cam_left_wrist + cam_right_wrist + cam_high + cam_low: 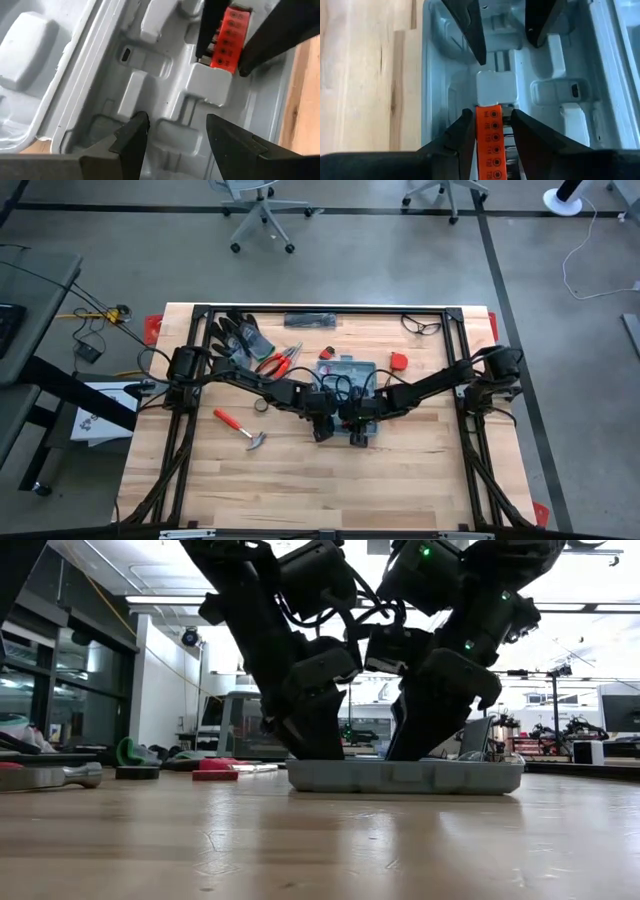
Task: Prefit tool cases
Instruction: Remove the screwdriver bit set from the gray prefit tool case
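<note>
Occupying the scene, a wooden table (300,480) carried the open blue-grey tool case (405,776) near its middle, moulded recesses facing up. Both arms met over it. Left gripper (175,132): fingers spread, hanging over the recesses, holding nothing. Right gripper (490,127): fingers pinching an orange bit holder (490,145), set against a recess in the case. Hammer (240,430), pliers (278,362), dark gloves (238,335) lay apart.

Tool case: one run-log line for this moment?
tool case: open, flat on table | right gripper: holding orange bit holder at recess | left gripper: open over case, empty
</note>
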